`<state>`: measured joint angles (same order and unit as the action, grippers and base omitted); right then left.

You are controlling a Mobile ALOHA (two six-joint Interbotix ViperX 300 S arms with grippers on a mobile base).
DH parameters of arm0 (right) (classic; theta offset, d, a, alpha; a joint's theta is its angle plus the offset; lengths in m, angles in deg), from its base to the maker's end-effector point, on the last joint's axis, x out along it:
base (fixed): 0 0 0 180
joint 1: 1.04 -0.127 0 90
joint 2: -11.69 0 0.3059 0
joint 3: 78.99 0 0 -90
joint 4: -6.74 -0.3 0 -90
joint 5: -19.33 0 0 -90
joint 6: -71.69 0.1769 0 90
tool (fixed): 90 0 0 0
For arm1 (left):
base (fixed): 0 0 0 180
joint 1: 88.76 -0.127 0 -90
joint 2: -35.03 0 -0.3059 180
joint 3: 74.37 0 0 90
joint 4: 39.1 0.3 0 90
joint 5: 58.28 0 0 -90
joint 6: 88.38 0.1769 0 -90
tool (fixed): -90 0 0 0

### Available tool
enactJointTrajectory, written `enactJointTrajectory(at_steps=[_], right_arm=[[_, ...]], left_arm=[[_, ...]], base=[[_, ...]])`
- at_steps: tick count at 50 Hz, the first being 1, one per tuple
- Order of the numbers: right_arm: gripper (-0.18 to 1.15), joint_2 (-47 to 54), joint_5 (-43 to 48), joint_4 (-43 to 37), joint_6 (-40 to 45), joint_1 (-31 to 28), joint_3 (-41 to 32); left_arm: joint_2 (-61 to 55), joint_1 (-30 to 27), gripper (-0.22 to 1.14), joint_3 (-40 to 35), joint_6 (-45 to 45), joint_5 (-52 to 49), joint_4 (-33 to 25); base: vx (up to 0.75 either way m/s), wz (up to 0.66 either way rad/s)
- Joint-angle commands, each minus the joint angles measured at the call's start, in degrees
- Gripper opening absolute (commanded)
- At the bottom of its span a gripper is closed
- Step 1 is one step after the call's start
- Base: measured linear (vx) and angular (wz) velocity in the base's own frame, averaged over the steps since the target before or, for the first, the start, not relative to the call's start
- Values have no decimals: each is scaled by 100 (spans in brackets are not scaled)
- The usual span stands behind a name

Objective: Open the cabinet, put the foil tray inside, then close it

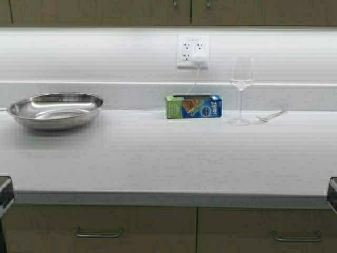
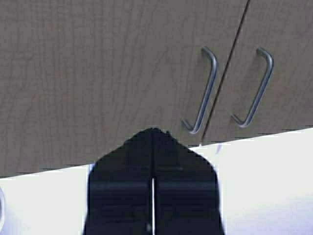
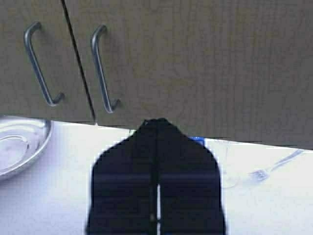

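— Tan wood-look cabinet (image 1: 100, 11) sits up on the wall, above and behind the Ziploc box (image 1: 194, 106). Both flat doors are flush shut. In the left wrist view the two slim bar handles (image 2: 205, 93) hang on either side of the door seam, untouched.

— ok and the pincers? holding anything?

— Nope. The left gripper (image 2: 153, 183) has its fingers pressed together with just a hairline seam between them and nothing in it. Same for the right gripper (image 3: 157, 186), pinched closed and bare. Both are up high, on the robot's side of the box and well short of the cabinet, pointing level at the doors. From the right wrist you can see a sliver of the blue box just past the fingertips.

— what else is on the counter?

— White countertop (image 1: 158, 158). The round steel bowl (image 1: 55, 109) is well off to the left of the box. A wine glass (image 1: 241, 89) stands upright just right of the box, and a fork (image 1: 271, 116) lies a bit further right past the glass. The wall outlet (image 1: 192, 51) is right above the box, with a white plug in it and a cord dropping behind the box. Drawers (image 1: 100, 229) with horizontal handles run below the counter edge, in front of the box.
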<state>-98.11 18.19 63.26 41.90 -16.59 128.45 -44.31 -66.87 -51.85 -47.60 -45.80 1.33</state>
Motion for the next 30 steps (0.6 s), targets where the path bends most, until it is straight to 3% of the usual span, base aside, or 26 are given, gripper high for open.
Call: enactJointTrajectory(at_steps=[1, 30], right_arm=[[7, -62, 18, -18, -18, -9, -35], [7, -62, 18, -18, -18, -9, 9]], left_arm=[[35, 9, 4, -44, 9, 26, -18], [9, 9, 4, 18, 0, 53, -18]], base=[[0, 0], [0, 0]])
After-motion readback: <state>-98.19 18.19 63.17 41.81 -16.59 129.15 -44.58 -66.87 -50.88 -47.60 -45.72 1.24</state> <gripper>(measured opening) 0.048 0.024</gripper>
